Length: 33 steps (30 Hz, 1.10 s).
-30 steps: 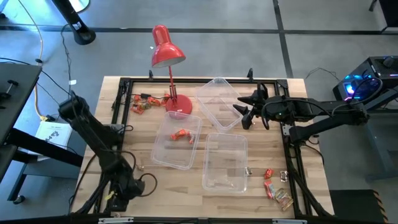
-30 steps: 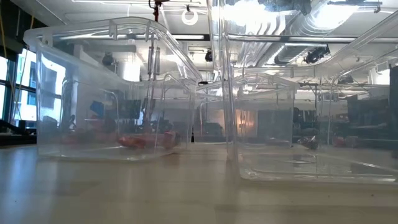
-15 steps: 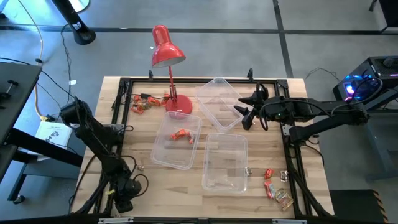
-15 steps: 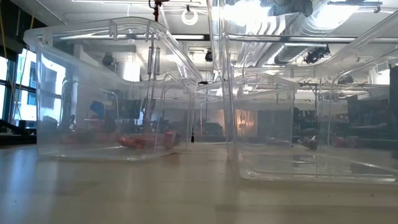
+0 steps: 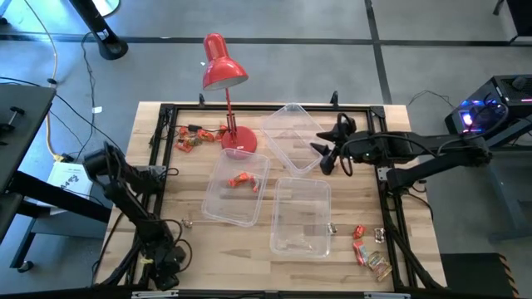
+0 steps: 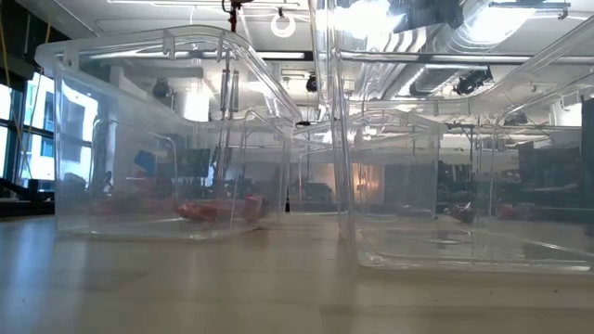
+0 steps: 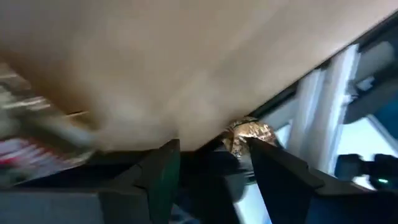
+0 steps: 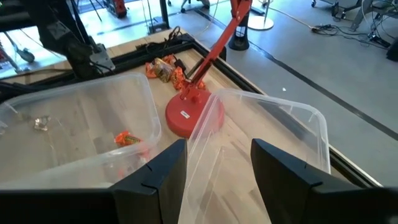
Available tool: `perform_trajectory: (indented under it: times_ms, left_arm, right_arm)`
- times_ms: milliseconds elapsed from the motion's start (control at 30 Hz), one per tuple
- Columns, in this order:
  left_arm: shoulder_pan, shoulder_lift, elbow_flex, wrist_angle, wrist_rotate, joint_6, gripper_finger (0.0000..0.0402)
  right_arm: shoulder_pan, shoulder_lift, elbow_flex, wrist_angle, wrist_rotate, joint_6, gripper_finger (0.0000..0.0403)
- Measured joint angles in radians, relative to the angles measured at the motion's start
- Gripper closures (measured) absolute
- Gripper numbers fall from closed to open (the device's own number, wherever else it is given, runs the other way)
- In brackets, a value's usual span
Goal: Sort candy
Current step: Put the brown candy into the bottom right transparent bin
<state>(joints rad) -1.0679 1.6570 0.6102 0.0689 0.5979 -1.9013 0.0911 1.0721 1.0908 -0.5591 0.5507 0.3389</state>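
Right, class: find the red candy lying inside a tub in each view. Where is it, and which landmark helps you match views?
High view: red candy in the middle tub.
Low view: low in the left tub.
Left wrist view: not in it.
Right wrist view, in the tub.
Shared landmark: the lamp base.

The left gripper [image 7: 214, 163] is seen from just behind its two dark fingers [image 7: 158, 177], which stand apart with a clear gap between them. A crumpled, shiny gold-silver candy [image 7: 247, 133] is seen just beyond the fingertips, at the far end of the gap and close to one finger, though contact cannot be made out. The blurred pale wooden tabletop [image 7: 186, 56] fills the space beyond the fingers, and a blurred red and white patch [image 7: 28, 155] is seen well off to the outer side of the other finger.
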Motion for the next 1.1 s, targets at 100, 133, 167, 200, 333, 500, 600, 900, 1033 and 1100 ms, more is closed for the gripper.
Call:
perform_trajectory:
  times_ms: [100, 133, 167, 200, 333, 500, 600, 900, 1033, 1100]
  left_arm:
    - [-0.004, 0.014, 0.0, 0.045, -0.001, -0.04, 0.0213]
    - [-0.008, 0.017, 0.0, 0.051, -0.001, -0.054, 0.0213]
    - [-0.013, 0.018, 0.0, 0.052, -0.003, -0.065, 0.0213]
    - [-0.017, 0.018, 0.0, 0.052, -0.007, -0.073, 0.0213]
    - [-0.027, 0.018, 0.0, 0.06, -0.017, -0.077, 0.0232]
    - [-0.031, 0.019, 0.0, 0.089, -0.007, -0.035, 0.0328]
    - [-0.029, 0.019, 0.001, 0.122, -0.013, -0.009, 0.0389]
    - [-0.005, -0.117, 0.001, -0.043, -0.06, 0.045, 0.04]
    - [0.018, -0.212, 0.0, -0.182, -0.128, 0.109, 0.0401]
    - [0.046, -0.265, 0.008, -0.236, -0.168, 0.152, 0.0401]
  right_arm:
    - [0.0, 0.023, 0.0, -0.002, 0.0, 0.0, 0.0229]
    - [0.0, 0.031, 0.0, -0.006, 0.0, 0.0, 0.0229]
    - [0.0, 0.039, 0.0, -0.011, 0.0, 0.0, 0.0229]
    - [0.0, 0.046, 0.0, -0.014, 0.0, 0.0, 0.0229]
    - [0.0, 0.061, 0.0, -0.033, 0.0, 0.0, 0.0229]
    - [0.0, 0.06, 0.0, -0.045, 0.0, -0.001, 0.0229]
    - [0.0, 0.059, 0.0, -0.045, 0.0, -0.004, 0.0229]
    - [0.0, 0.059, 0.0, -0.045, 0.0, -0.008, 0.0229]
    - [-0.007, 0.059, 0.0, -0.046, 0.0, -0.011, 0.0229]
    - [-0.015, 0.059, 0.0, -0.047, 0.0, -0.008, 0.0229]
